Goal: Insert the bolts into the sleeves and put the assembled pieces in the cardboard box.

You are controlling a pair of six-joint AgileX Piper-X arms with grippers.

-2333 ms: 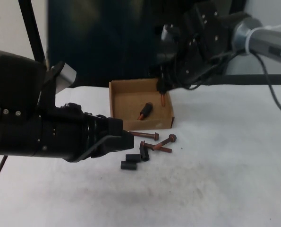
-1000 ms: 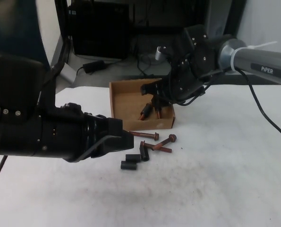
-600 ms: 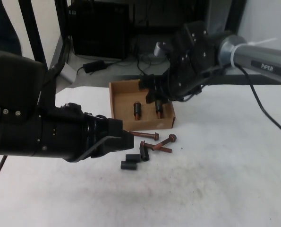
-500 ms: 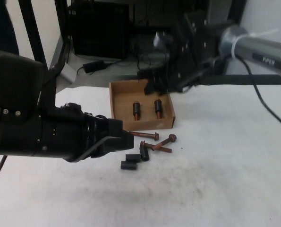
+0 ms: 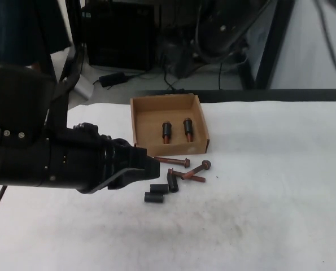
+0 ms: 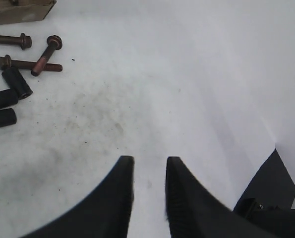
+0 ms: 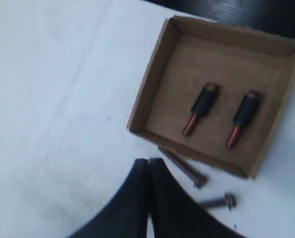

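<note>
lying nr box (image 5: 168, 149) front edge: bolts (image 5: 173, 161), sleeves (image 5: 153, 197)

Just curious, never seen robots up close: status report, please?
Left tool slightly open, empty. Right tool shut, empty. Two assembled pieces in cardboard box; three bolts, three sleeves loose outside.

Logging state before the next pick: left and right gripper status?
Left gripper: open, empty.
Right gripper: shut, empty.
</note>
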